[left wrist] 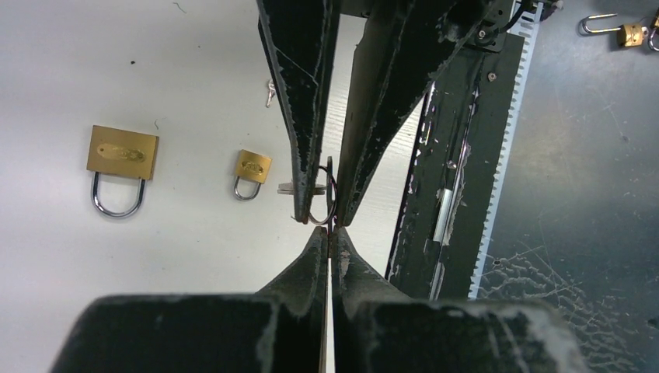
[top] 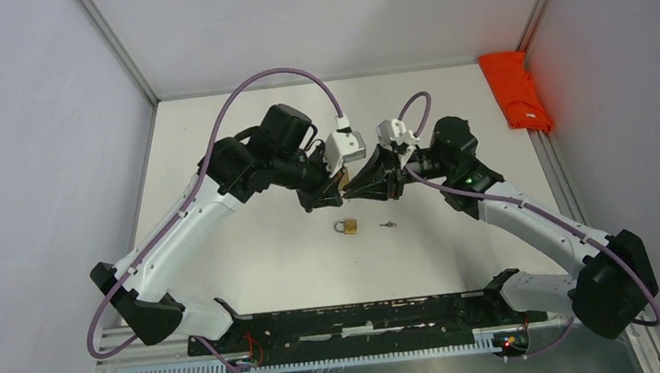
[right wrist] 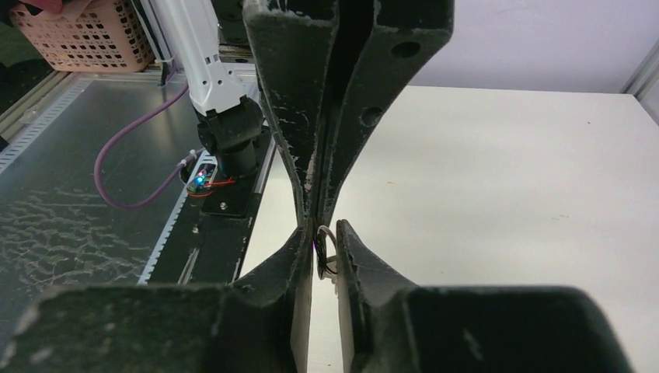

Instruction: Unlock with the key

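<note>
My two grippers meet tip to tip above the table's middle in the top view, the left gripper [top: 337, 186] facing the right gripper [top: 354, 186]. A small key on a wire ring [left wrist: 325, 194] sits between the right gripper's fingers [right wrist: 325, 249], which are closing on the ring. The left gripper [left wrist: 329, 231] is shut, its tips pinching the ring's edge. A large brass padlock [left wrist: 120, 155] and a smaller one [left wrist: 252, 167] lie on the table below. The top view shows one padlock [top: 348, 226] just in front of the grippers.
A loose small key [top: 388, 225] lies right of the padlock and also shows in the left wrist view [left wrist: 270, 93]. An orange cloth [top: 512, 89] lies at the far right. The black base rail [top: 359, 320] runs along the near edge. More padlocks [left wrist: 622, 33] lie on the metal floor.
</note>
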